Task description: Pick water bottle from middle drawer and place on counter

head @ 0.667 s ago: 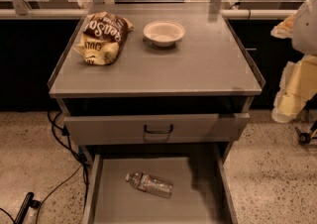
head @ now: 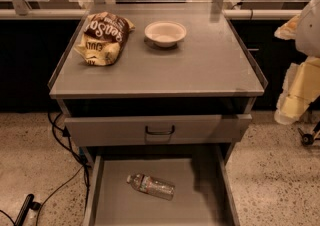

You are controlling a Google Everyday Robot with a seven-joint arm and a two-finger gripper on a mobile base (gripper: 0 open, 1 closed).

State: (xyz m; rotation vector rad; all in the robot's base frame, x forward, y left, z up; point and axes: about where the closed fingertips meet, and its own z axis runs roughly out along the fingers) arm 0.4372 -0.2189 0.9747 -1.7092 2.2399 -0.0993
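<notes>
Water bottle (head: 151,186) lying in middle drawer (head: 200,201), near end cropped; gripper (head: 296,92) at right edge, open-or-closed cannot tell.

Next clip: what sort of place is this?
Probably an office kitchenette or test kitchen: a grey counter with a chip bag and bowl, an open drawer below, speckled floor. The gripper hangs at the right edge, beside the counter.

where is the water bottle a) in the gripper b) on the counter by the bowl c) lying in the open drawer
C: the water bottle lies on the middle drawer floor; the gripper is at the right edge, beside the counter.
</notes>
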